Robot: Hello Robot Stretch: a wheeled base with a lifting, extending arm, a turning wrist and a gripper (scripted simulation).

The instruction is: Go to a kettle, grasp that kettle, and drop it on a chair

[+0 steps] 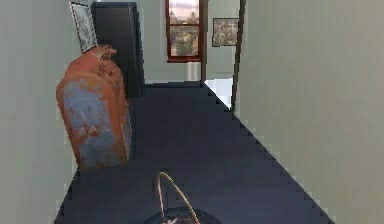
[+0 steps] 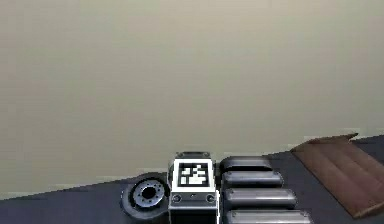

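Ahead, a dark rounded thing with a thin arched wire point(image 1: 178, 215), part of my own body, sits at the bottom edge; a careless turn could bang it on the rusty orange-and-blue cabinet point(image 1: 95, 110). Sideways, my claw point(image 2: 147, 196) sits low; I cannot tell its spread or its load.

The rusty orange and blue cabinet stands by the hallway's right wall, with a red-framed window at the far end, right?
No. The rusty orange and blue cabinet stands by the wall on the forward view's left; the red-framed window is at the far end.
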